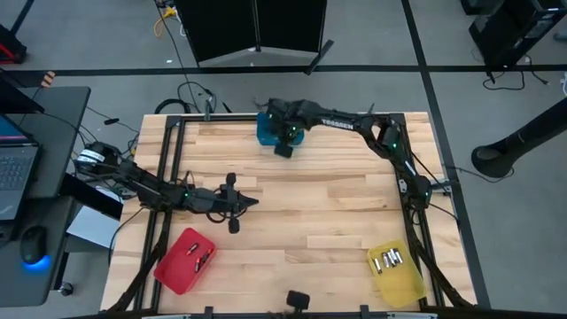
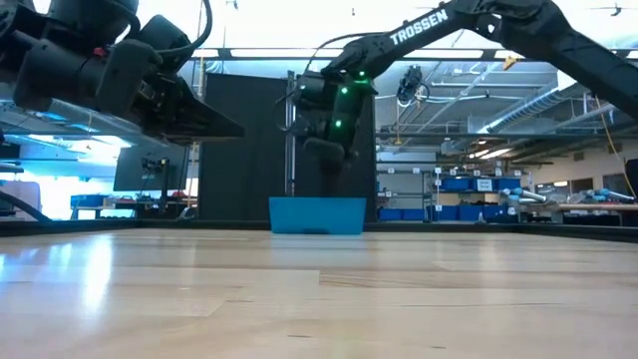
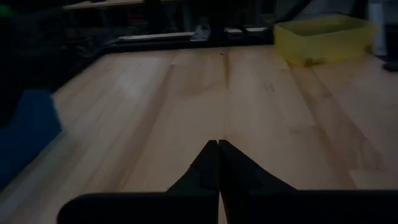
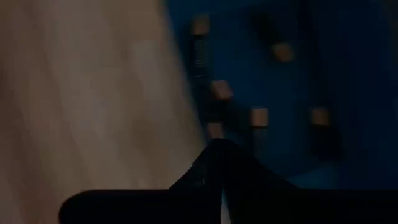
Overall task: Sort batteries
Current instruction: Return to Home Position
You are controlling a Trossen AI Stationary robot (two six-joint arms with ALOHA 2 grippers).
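Off the table's left edge you have a laptop (image 1: 13,177) on a dark desk. Next comes the left arm, which lies in over the left side of the table (image 1: 310,208). Its left gripper (image 1: 252,202) hangs above bare wood a little left of the middle, and in the low view you can see the arm is clear of the surface. Your left wrist view shows the two fingers (image 3: 199,171) pressed together tip to tip, gripping nothing.

Just beside that arm, toward the table's lower edge in the high view, sits the red bin (image 1: 174,273), turned at an angle. A few batteries (image 1: 197,257) lie inside it.

Look toward the middle and you find the blue bin (image 1: 265,133) at the table's upper edge in the high view. The right arm extends across from the right side and ends over it, so the right gripper (image 1: 283,151) points down above the bin's rim. Its wrist camera shows you the fingertips meeting, clenched on nothing. Below them, dark batteries (image 4: 258,117) with copper-coloured ends lie scattered on the blue floor, though you cannot tell their exact number.

At the lower right corner stands the yellow bin (image 1: 406,283), holding several silvery batteries (image 1: 387,260) side by side.
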